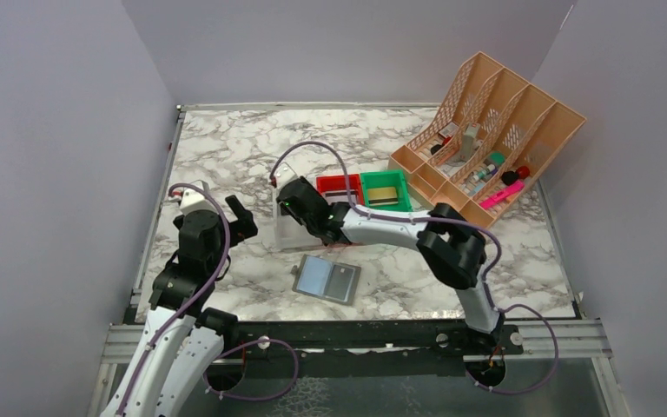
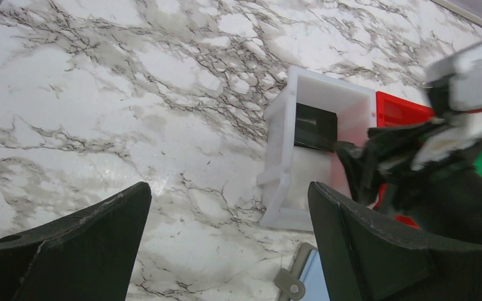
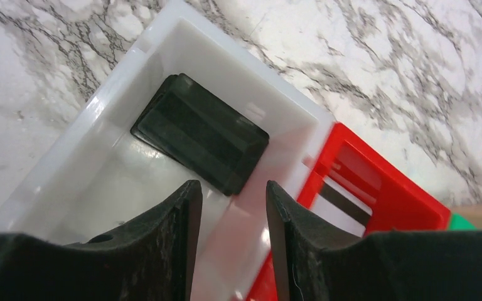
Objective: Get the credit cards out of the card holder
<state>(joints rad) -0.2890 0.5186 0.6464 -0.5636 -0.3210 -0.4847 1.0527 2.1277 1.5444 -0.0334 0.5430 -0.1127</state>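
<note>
The card holder [image 1: 326,278] lies open on the marble, one pale blue and one grey panel up; its corner [image 2: 301,282] shows in the left wrist view. A black credit card [image 3: 201,133] lies tilted inside the white bin [image 3: 69,188], also seen as a dark card [image 2: 315,127] from the left wrist. My right gripper [image 3: 229,194] hovers over that bin's right wall, open, with nothing between its fingers. A white card with a dark stripe [image 3: 345,194] lies in the red bin [image 3: 414,207]. My left gripper [image 2: 229,207] stands wide open above bare marble, left of the white bin [image 2: 282,175].
A green bin [image 1: 385,189] holding a tan card sits right of the red bin [image 1: 339,184]. A tan slotted organizer [image 1: 486,130] with small items stands at the back right. Grey walls enclose the table on three sides.
</note>
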